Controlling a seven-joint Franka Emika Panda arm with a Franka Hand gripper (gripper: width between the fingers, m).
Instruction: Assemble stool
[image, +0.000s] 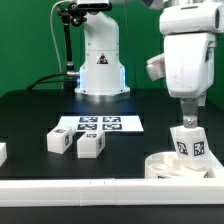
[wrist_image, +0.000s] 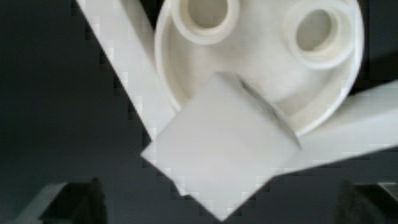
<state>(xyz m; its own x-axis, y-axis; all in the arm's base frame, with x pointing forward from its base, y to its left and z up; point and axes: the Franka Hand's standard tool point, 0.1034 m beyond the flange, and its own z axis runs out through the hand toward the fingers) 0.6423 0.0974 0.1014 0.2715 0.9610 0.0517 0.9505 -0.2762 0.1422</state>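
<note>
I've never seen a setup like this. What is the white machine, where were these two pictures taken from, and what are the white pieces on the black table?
The white machine is a robot arm. Its two-finger gripper hangs at the exterior view's right, jaws open, holding nothing. One picture comes from a camera standing off the arm, the other from a camera on its wrist, looking down between the fingers. On the black table lie a flat white marker board with square tags, two loose white blocky stool legs, and a round white plastic seat. A third leg stands on that seat, right under the gripper.
</note>
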